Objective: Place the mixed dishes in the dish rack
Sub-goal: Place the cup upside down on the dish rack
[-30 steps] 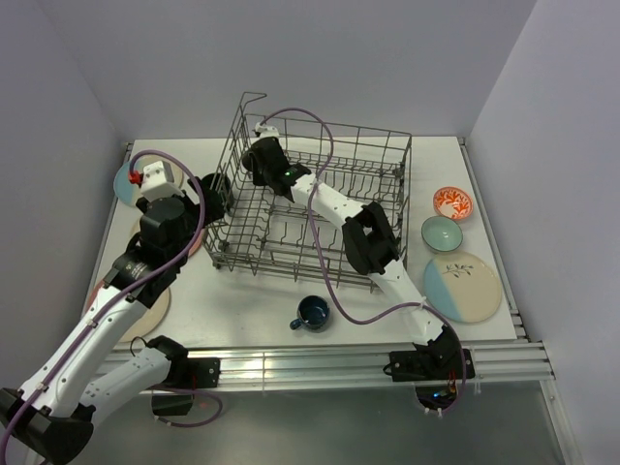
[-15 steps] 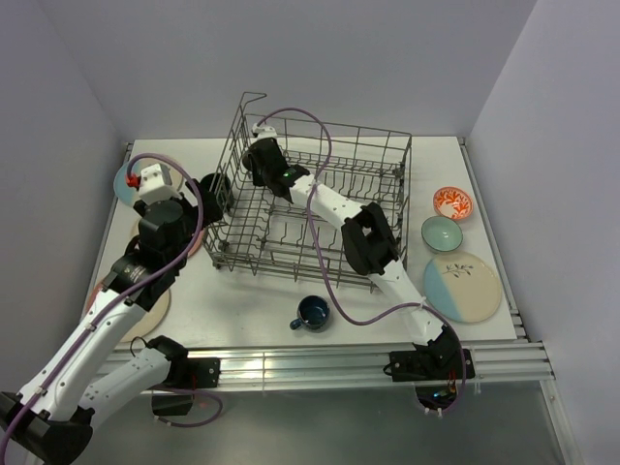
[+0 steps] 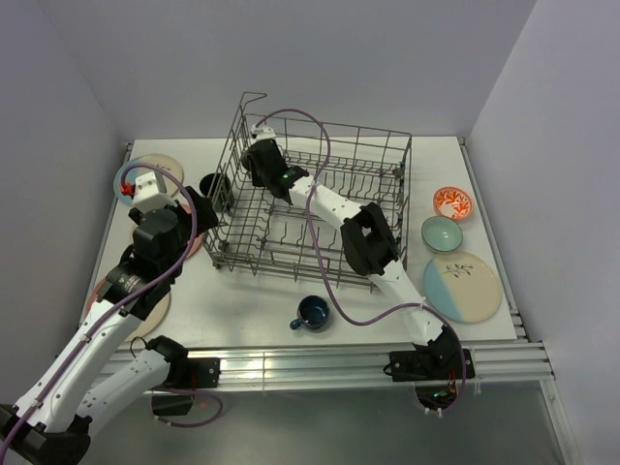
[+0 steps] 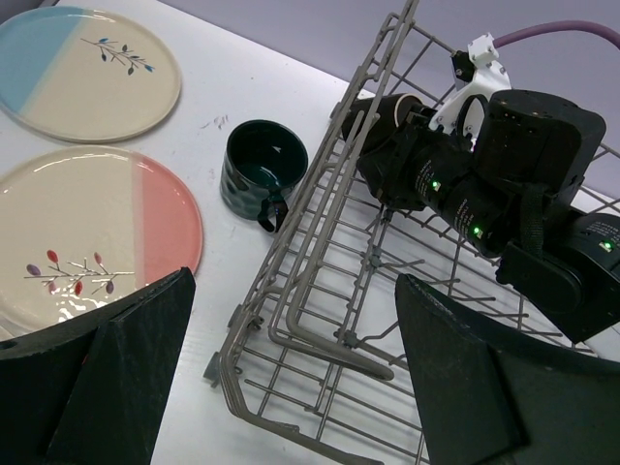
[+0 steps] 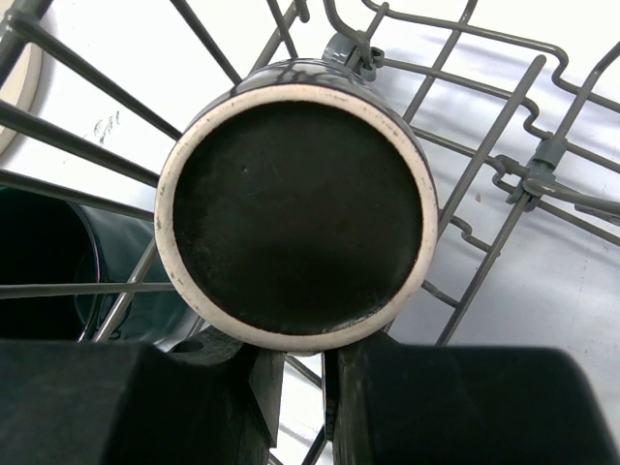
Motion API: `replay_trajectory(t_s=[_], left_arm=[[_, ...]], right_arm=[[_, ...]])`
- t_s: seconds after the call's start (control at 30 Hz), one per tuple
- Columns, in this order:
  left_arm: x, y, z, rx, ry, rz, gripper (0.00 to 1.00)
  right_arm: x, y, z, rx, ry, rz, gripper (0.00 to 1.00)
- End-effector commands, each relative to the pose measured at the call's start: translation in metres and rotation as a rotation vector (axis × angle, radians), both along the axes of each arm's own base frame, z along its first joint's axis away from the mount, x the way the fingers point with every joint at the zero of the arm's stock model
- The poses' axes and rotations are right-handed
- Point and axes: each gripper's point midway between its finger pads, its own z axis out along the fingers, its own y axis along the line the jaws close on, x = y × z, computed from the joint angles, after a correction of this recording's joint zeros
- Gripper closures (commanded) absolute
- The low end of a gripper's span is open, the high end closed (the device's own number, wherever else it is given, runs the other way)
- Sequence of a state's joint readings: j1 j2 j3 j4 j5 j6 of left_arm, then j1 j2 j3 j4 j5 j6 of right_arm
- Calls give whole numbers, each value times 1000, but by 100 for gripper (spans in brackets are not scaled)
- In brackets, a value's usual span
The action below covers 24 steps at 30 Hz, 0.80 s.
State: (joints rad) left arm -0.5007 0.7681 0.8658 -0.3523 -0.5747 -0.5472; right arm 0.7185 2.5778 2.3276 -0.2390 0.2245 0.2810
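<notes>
Right pincer (image 5: 305,373) is reaching deep into the dish rack (image 3: 373,167), at its far left corner under the raised loop. It is pinching a dark mug (image 5: 291,213) low on its side, though the part caught between the nearly pressed-together fingers is hidden. That mug is being held tipped over, its cream-ringed base facing the wrist camera, just inside the rack's wire wall and hard against the fingertips. Across the way, the left pincer (image 4: 291,387) is hovering with fingers spread wide, gripping nothing, above the worktop (image 4: 252,77) beside the rack's left wall. Ahead of it a teal mug (image 4: 263,170) is standing upright just outside the wire, near the held mug but parted from it by the wall. A pink-and-cream plate (image 4: 87,242) and a blue-and-cream plate (image 4: 87,68) are lying flat beside that teal mug. Near the rack's front edge a blue mug (image 3: 313,313) is sitting, while to the right an orange-red bowl (image 3: 452,202) and a pale green bowl (image 3: 442,233) are waiting well apart from both pincers.
</notes>
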Motion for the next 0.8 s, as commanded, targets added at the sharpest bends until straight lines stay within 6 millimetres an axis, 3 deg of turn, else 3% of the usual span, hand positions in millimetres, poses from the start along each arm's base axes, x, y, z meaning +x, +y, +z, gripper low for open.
replay_trajectory(t_s=[0.0,0.77], left_arm=[[-3,7,7,-22,-29,32,9],[-6,10,7,-37,-46,40,9]], right_arm=[[2,-1,46,27,-87,-19,84],[1,-11,62,-46,-137,-8,78]])
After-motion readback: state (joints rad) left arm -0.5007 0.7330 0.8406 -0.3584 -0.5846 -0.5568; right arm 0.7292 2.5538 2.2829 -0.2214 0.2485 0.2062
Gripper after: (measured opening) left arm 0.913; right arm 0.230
